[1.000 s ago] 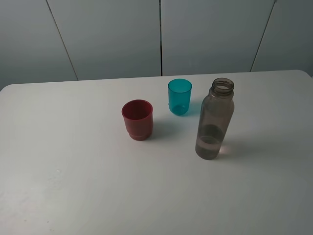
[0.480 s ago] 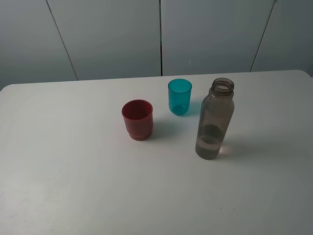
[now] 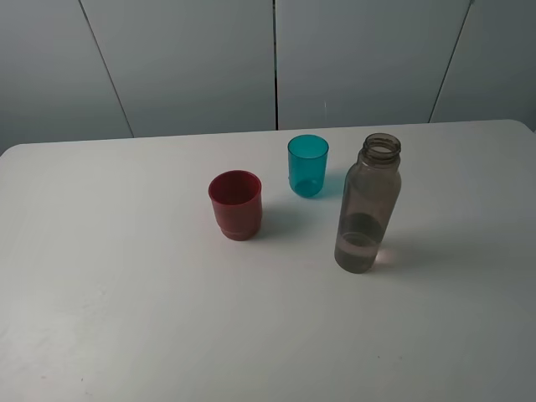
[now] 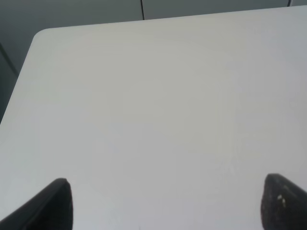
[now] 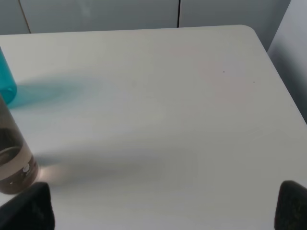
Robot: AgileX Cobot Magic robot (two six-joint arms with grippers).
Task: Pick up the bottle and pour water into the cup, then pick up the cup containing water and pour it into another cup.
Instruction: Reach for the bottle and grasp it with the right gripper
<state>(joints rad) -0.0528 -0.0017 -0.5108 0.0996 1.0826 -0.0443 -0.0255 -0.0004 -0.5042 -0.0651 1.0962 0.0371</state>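
No readable text, labels, brands or numbers in any view. Bottle (image 3: 368,209), teal cup (image 3: 307,166), red cup (image 3: 235,205) and table (image 3: 126,293) show plain unmarked surfaces.

The exterior high camera looks down on the table (image 3: 126,318) from its near side, toward the grey wall panels (image 3: 193,59). The wrist cameras sit low and close over it, looking past the left hand (image 4: 170,206) and the right hand (image 5: 160,208). The right wrist view shares the bottle (image 5: 12,158) and the cup (image 5: 5,81) with the high view
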